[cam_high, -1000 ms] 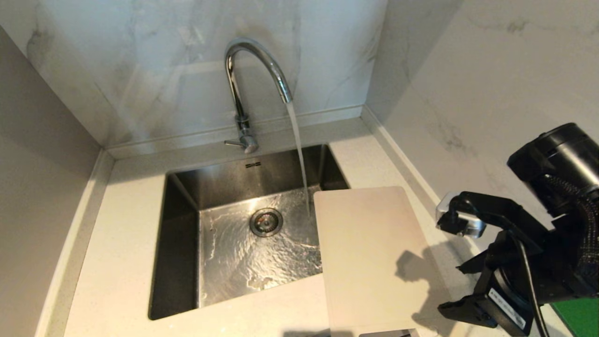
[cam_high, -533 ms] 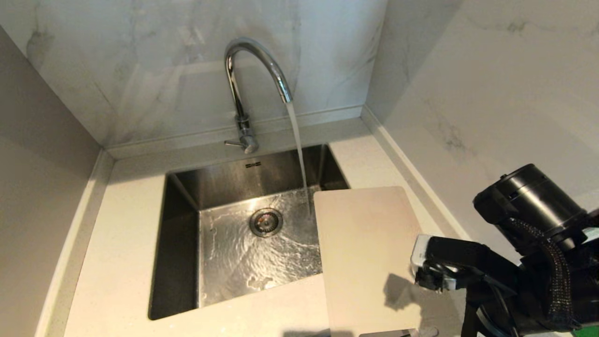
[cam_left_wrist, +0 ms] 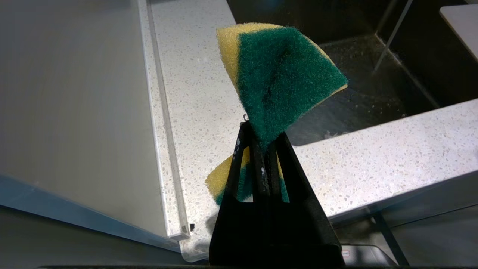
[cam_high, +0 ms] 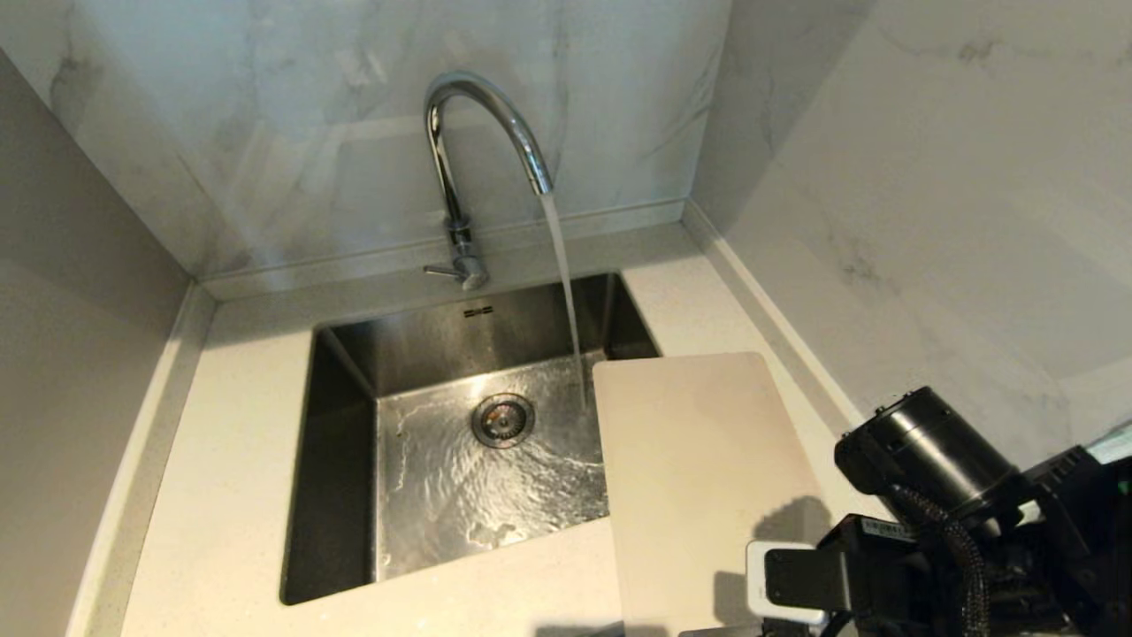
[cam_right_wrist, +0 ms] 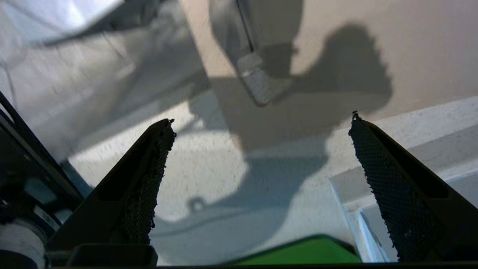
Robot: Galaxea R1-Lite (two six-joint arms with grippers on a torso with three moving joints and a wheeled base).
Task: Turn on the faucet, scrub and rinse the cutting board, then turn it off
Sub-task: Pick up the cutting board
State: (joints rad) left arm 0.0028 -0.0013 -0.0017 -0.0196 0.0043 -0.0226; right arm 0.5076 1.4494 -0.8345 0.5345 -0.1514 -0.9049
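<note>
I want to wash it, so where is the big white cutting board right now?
In the head view the cutting board lies flat on the counter on the right side of the sink, its far corner sticking out over the basin beside the running water.

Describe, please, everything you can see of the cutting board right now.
The cutting board is a thin, flat, cream-white rectangle with rounded corners that looks like plastic. It lies flat on the speckled countertop right of the sink, its far left corner overhanging the basin. The running stream lands just beside that corner, not on it. Its near end runs out of the head view. The right arm's shadow falls on it; nothing visibly touches it.
</note>
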